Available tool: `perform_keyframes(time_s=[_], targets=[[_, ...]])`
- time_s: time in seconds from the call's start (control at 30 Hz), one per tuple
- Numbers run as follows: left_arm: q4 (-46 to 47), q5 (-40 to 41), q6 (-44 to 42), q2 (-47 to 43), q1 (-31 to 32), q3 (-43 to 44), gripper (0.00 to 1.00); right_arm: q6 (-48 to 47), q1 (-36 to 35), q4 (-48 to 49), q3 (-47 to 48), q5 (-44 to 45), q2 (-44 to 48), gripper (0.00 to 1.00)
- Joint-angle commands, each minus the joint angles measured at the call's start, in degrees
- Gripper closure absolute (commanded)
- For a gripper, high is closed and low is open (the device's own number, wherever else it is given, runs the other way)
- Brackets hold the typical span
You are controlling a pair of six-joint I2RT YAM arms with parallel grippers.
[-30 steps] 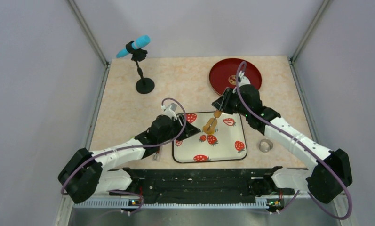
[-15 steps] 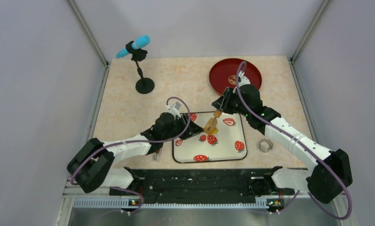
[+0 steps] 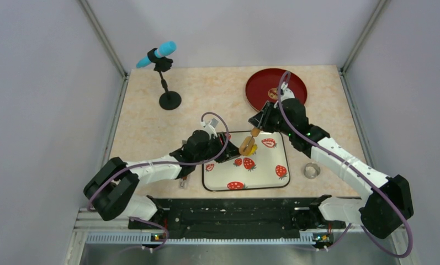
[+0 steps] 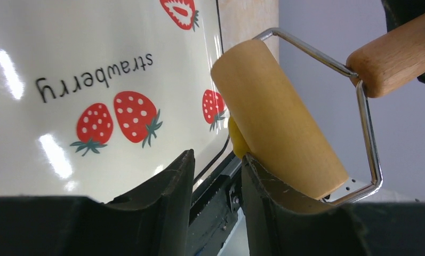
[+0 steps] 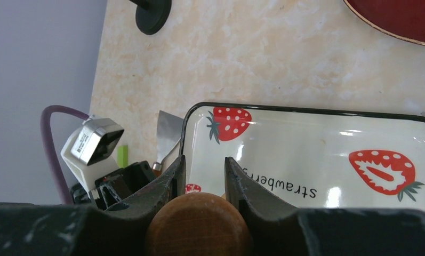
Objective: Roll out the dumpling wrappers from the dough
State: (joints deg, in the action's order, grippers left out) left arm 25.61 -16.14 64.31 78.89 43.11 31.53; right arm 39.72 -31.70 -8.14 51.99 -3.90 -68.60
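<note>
Yellow dough (image 4: 235, 141) | small lump (mostly hidden) | touching wooden roller (image 4: 277, 117)

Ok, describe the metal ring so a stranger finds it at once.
Find the strawberry-print tray on the marbled table. Just right of it, off the tray, lies the small metal ring, the only shiny silver hoop there.

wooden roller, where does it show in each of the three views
Top external: wooden roller near picture centre, on the strawberry tray's far half.
Left wrist: roller fills the right half, close up; tray at left.
Right wrist: only its round handle end, bottom centre; tray above it.
Shared landmark: the strawberry tray.
</note>
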Motion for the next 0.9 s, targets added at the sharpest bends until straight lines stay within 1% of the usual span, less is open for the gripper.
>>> perform_keyframes(time_s=[0.0, 0.1, 0.33, 0.43, 0.57, 0.87], targets=[[2.62, -0.28, -1.69, 1.7, 2.56, 4.05, 0.58, 2.45, 0.28, 5.47, 1.17, -0.79, 1.81, 1.0], [3.03, 0.45, -1.64, 2.04, 3.82, 4.06, 0.6, 2.56, 0.24, 5.5, 0.94, -0.45, 1.87, 1.0], [3.1, 2.11, -1.36, 2.67, 5.9, 4.05, 0.59, 2.61, 0.29, 5.23, 1.21, 0.27, 1.8, 1.0], [4.55, 3.19, -0.15, 1.78, 5.93, 2.14, 0.57, 2.65, 0.29, 4.88, 1.07, 0.88, 2.17, 1.0], [10.61, 5.1, 2.53, -1.06, 5.25, -3.12, 0.49, 3.08, 0.3, 4.86, 0.32, 2.23, 3.58, 1.0], [28.37, 9.48, 9.21, -5.31, 3.97, -13.93, 0.42, 4.65, 0.59, 6.69, -0.58, 2.1, 4.93, 1.0]])
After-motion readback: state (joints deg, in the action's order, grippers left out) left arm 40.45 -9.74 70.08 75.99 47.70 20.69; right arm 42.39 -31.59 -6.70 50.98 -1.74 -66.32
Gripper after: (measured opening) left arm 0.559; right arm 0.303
